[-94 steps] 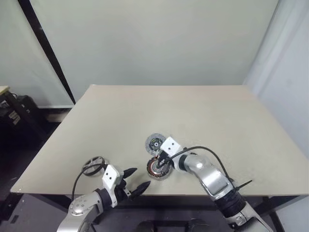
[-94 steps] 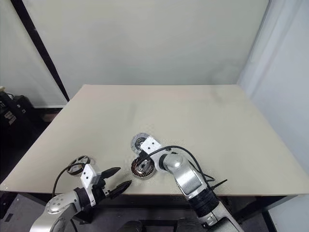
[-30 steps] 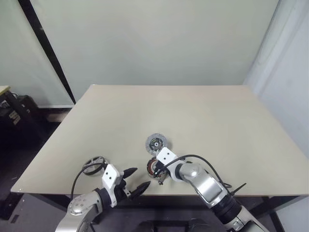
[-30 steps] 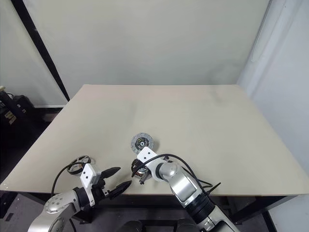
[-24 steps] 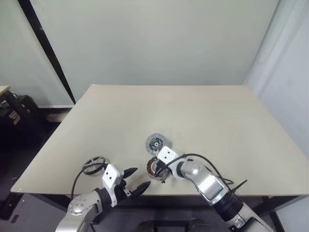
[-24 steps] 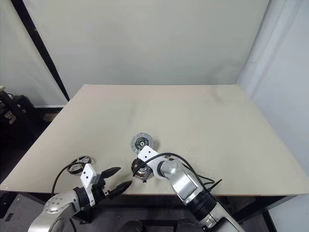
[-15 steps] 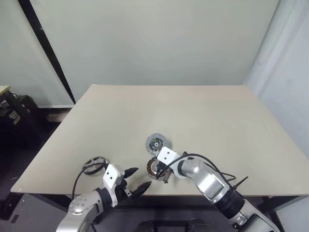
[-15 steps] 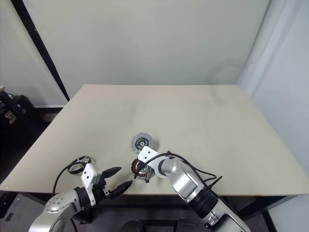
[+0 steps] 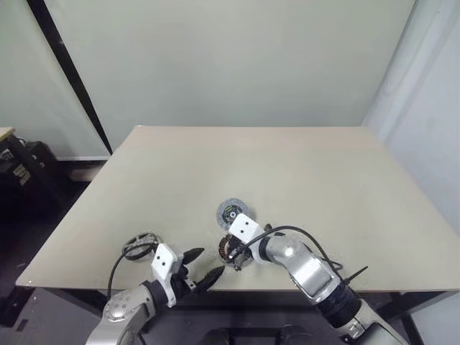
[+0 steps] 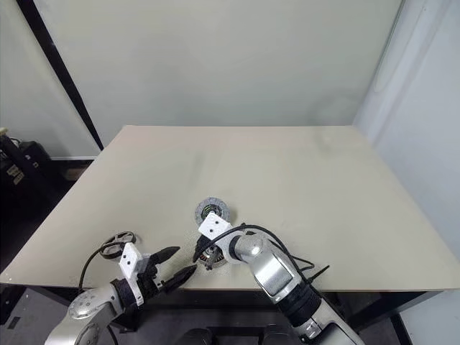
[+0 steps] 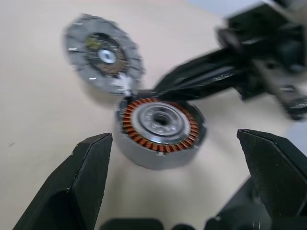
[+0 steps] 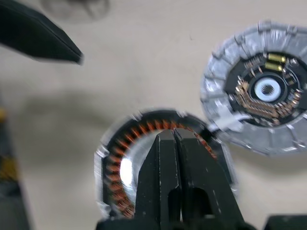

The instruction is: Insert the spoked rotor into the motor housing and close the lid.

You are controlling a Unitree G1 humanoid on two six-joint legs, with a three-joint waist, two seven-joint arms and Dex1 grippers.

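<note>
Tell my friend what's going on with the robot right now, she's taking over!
Left gripper: open, empty, at the table's near edge, facing the motor housing.
Right gripper: fingers pressed together, holding nothing, poised just above the housing's copper windings.
The lid lies flipped open flat on the table behind the housing, joined at the rim.
The spoked rotor sits on the table near the left edge, beside the left arm, not picked up.
Done: housing is open and empty.
Left: grab the rotor, drop it into the housing, swing the lid shut.
</note>
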